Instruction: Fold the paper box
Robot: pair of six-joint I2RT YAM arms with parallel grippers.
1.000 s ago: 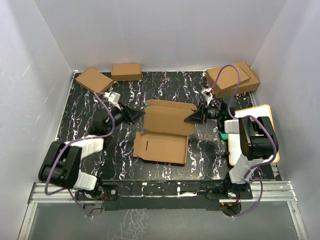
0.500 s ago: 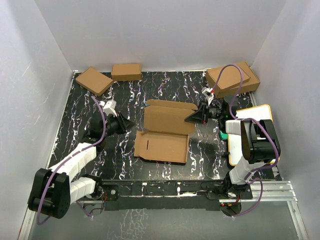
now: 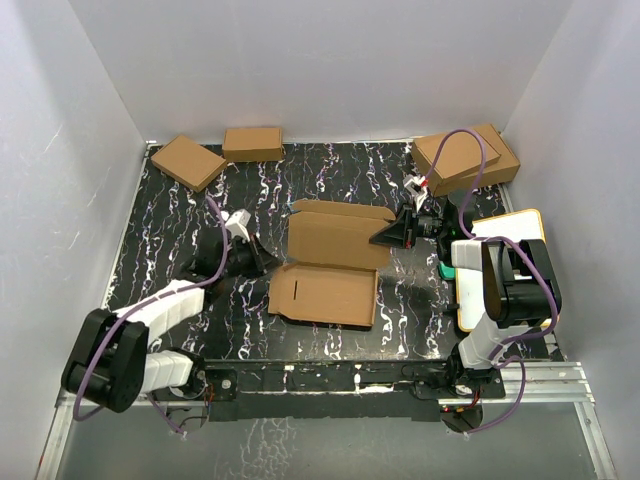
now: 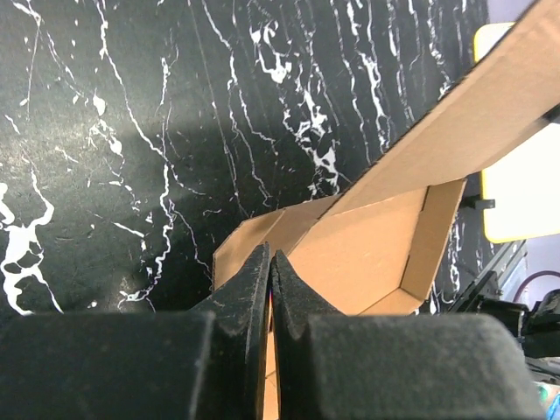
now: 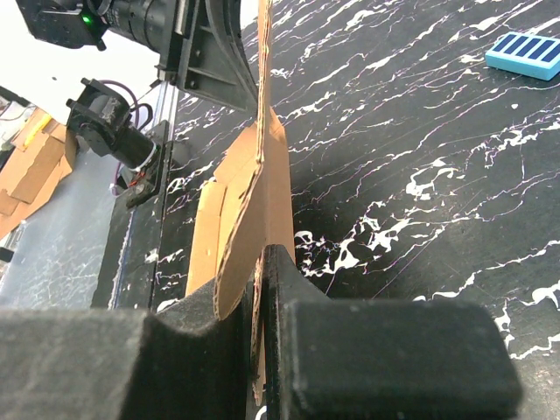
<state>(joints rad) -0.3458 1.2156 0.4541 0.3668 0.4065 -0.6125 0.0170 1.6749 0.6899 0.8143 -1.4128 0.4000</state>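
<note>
The paper box (image 3: pixel 325 268) lies partly unfolded at the centre of the black, white-veined bench (image 3: pixel 170 225). Its near panel with the slot is flat on the surface and its far panel is tipped up off it.

The left fingers (image 3: pixel 262 262) meet the box at its 9 o'clock edge. In the left wrist view these fingers (image 4: pixel 249 293) are pressed together at the corner flap of the box (image 4: pixel 376 254), with a thin strip of brown cardboard showing between them.

The right fingers (image 3: pixel 388 237) reach in from 3 o'clock to the edge of the raised panel. In the right wrist view they (image 5: pixel 282 280) pinch that cardboard edge (image 5: pixel 262 175), which stands nearly upright.

Two small closed boxes (image 3: pixel 188 161) (image 3: pixel 252 143) sit at the 11 o'clock corner of the bench. A stack of larger brown boxes (image 3: pixel 467 158) sits at 1 o'clock. A white board with a yellow rim (image 3: pixel 522 225) lies at 3 o'clock, partly under the right arm. A small blue ribbed item (image 5: pixel 528 52) lies on the bench well apart from the box.
</note>
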